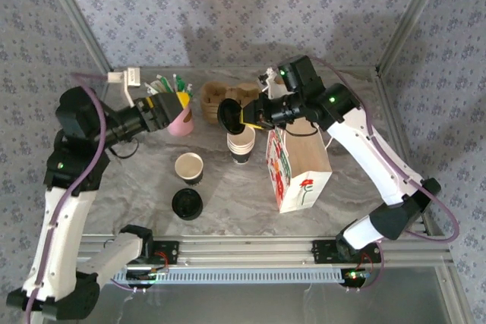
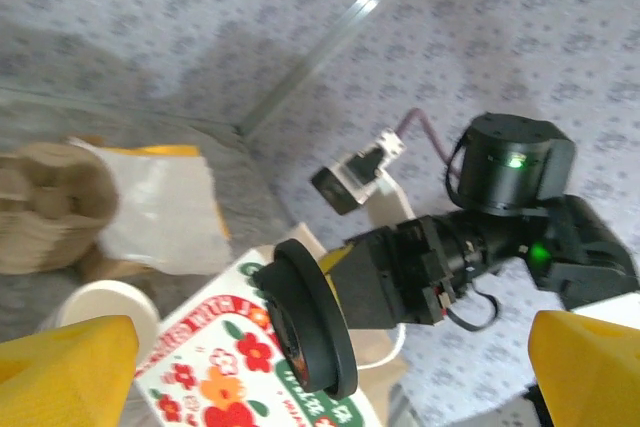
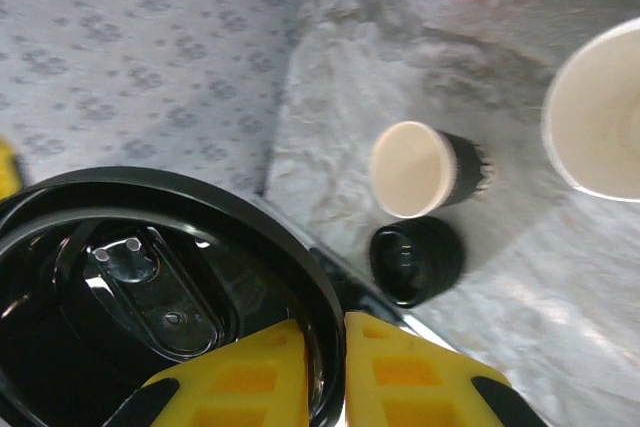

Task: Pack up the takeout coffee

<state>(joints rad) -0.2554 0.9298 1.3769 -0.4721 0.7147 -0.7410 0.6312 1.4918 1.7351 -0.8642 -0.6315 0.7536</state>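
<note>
As seen from above, noted takeout coffee (image 1: 187, 204) lidded, upright on table (image 1: 137, 180), just beside open paper cup (image 1: 189, 167). Right jaws clamped on loose black lid (image 1: 227, 117) above white cup stack (image 1: 241, 144); left jaws wide apart.

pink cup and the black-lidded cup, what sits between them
A lidless dark paper cup stands between the pink cup and the black-lidded cup, apart from both; the top external view shows it.
</note>
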